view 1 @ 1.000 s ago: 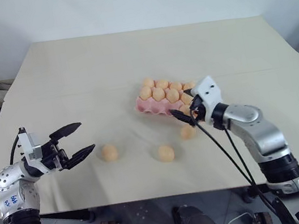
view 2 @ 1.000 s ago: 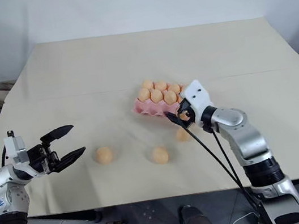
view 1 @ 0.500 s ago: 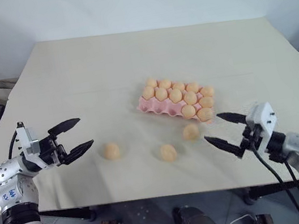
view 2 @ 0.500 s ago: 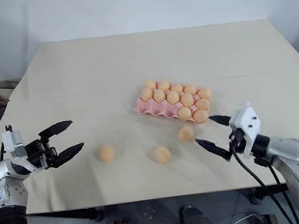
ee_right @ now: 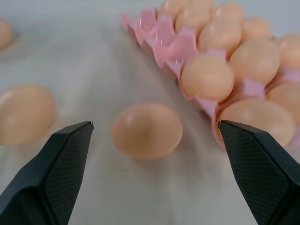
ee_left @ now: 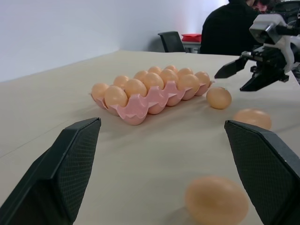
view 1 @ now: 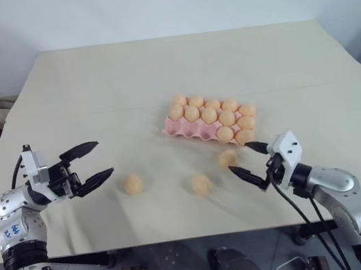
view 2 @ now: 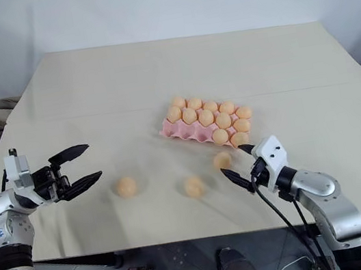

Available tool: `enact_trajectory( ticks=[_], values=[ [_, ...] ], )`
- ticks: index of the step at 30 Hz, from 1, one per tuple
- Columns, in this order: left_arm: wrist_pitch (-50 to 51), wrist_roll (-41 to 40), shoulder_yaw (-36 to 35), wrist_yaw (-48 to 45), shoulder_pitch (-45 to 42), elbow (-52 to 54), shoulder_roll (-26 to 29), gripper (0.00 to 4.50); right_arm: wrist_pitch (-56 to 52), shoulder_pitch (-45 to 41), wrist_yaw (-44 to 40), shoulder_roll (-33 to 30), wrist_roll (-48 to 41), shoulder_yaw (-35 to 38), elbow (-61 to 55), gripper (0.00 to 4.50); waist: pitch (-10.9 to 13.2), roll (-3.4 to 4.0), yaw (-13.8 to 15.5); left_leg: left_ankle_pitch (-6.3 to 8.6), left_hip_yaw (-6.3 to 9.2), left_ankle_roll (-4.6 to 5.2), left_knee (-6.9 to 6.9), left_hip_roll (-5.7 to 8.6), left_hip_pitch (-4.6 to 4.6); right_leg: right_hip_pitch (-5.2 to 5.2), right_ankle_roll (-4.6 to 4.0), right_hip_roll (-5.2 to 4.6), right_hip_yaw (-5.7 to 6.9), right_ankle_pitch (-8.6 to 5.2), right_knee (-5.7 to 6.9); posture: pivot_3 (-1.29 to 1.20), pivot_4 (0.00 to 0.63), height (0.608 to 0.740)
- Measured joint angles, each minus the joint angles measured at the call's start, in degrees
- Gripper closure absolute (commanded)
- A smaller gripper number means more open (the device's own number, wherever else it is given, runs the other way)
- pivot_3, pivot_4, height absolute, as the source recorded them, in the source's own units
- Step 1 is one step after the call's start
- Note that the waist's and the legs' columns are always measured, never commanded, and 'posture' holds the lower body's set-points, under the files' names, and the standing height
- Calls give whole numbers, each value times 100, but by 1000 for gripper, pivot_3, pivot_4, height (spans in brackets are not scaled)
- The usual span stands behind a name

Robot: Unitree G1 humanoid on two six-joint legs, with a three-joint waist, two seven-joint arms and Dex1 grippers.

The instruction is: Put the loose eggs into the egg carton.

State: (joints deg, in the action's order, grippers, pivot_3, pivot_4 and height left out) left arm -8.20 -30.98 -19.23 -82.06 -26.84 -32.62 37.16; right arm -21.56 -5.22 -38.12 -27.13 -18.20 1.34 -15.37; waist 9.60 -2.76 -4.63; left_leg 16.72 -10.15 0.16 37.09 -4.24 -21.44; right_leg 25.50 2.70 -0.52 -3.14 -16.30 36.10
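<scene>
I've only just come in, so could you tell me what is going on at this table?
A humanoid robot is loading eggs into a pink egg carton. Three loose eggs lie on the table. The right gripper, fingers open, is lined up on the nearest egg beside the carton. The left gripper hovers open, holding nothing.

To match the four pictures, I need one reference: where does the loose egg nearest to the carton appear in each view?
Left eye view: the egg lies just below the carton, beside the right tool.
Right eye view: below the carton's near right end.
Left wrist view: right of the carton, below the right tool.
Right wrist view: centre, between the fingers.
Shared landmark: the carton.
</scene>
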Motion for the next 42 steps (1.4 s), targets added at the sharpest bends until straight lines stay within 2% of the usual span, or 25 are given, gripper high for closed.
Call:
enact_trajectory(
  ticks=[12,15,19,21,27,32,36,42],
  values=[
    [23,-5,-40,33,239,98,16,0,42,-560,228,294,435,-497,671,27,0,0,-13,-2,1,2,2,-1,1,0,1,0,2,0,5,0,150,740],
    [22,-5,-43,73,259,160,16,0,41,-672,276,340,573,-562,927,649,0,0,-8,-2,1,0,1,0,0,1,0,-1,2,0,5,0,150,740],
    [22,-6,-48,105,262,265,16,0,39,-689,276,340,607,-562,938,1952,0,0,-6,-2,0,0,2,0,0,0,1,-1,2,0,5,0,150,740],
    [22,-6,-48,124,263,265,16,0,28,-688,276,338,605,-560,899,2284,0,0,-14,-2,0,0,2,0,0,0,1,0,2,1,5,0,150,740],
    [14,-6,-48,156,271,265,7,0,-273,-756,226,232,320,-333,301,2353,0,0,-12,-3,1,-1,3,0,1,1,1,-1,2,1,9,0,150,740],
    [-4,-6,-46,198,273,267,-43,0,-632,-1699,223,106,95,-235,11,2353,0,1,-26,-5,0,0,5,-1,6,1,1,-1,1,1,15,0,150,740],
    [-12,-6,-47,237,275,265,-78,0,-608,-2455,302,332,262,-413,688,2353,0,0,-20,-6,3,-3,0,-2,4,3,-6,0,5,-3,15,0,150,740],
    [-22,-13,-71,265,358,332,-93,0,-303,-2732,303,561,689,-839,1756,2353,1,2,-22,-14,-3,-25,2,-2,-11,11,-3,0,6,-4,4,0,150,740]
  ],
)
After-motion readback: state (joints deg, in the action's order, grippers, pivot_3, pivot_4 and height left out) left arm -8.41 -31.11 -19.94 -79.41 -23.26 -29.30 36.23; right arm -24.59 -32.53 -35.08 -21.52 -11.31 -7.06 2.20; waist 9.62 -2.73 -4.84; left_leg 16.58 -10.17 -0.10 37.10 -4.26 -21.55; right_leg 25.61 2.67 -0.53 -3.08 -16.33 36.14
